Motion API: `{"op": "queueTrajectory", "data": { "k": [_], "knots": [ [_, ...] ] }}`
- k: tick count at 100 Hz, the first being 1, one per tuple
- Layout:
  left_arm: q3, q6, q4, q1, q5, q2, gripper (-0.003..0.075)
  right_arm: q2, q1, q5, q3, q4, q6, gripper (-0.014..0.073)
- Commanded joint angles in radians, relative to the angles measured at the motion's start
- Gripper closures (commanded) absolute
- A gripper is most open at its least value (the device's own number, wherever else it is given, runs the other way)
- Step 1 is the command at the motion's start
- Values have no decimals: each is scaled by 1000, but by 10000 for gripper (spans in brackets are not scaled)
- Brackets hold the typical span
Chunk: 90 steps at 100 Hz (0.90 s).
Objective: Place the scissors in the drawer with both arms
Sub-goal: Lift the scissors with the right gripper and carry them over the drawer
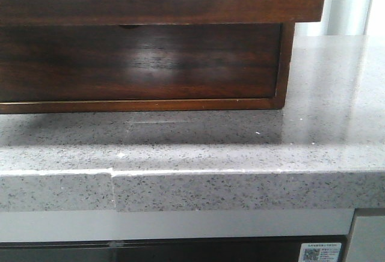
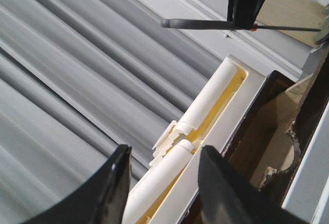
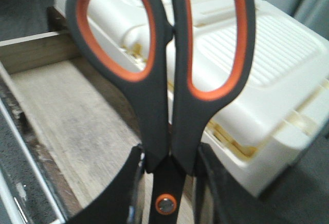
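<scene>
- Between the black fingers of our right gripper (image 3: 167, 183) we see the small scissors with dark grey handles, orange-lined finger loops and an orange pivot dot (image 3: 163, 80); the gripper is closed on them just above the pivot, loops pointing away from the wrist.
- Behind the scissors lie a cream ribbed plastic box (image 3: 257, 70) and the pale wooden inside of the open drawer.
- Our left gripper (image 2: 162, 183) stands apart and holds nothing; beyond it are a cream plastic tray with rolls (image 2: 205, 116) and grey slats (image 2: 77, 70).
- Front view shows the wide dark brown glossy wooden drawer (image 1: 138, 63) pulled open from its cabinet on the grey speckled stone worktop (image 1: 240, 154).
</scene>
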<state>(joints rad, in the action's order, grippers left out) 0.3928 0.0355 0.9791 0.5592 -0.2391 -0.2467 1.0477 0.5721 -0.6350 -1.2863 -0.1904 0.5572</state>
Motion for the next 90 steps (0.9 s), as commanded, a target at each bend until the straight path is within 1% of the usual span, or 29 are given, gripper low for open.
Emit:
{"op": "queueTrajectory", "data": {
  "k": [1,10,24,30,54,72,90],
  "knots": [
    [24,14,-33,3,-28,-10,427,22,67,120,-27,-7,93,660],
    [24,14,-33,3,-28,-10,427,65,129,144,-27,6,165,661],
    [24,14,-33,3,-28,-10,427,136,175,160,-27,104,171,661],
    [24,14,-33,3,-28,-10,427,162,177,167,-27,126,171,661],
    [24,14,-33,3,-28,-10,427,244,179,203,-27,144,171,661],
    [24,14,-33,3,-8,-10,427,270,179,228,-27,202,171,662],
    [24,14,-33,3,13,-10,427,282,179,222,-27,248,171,662]
  ]
}}
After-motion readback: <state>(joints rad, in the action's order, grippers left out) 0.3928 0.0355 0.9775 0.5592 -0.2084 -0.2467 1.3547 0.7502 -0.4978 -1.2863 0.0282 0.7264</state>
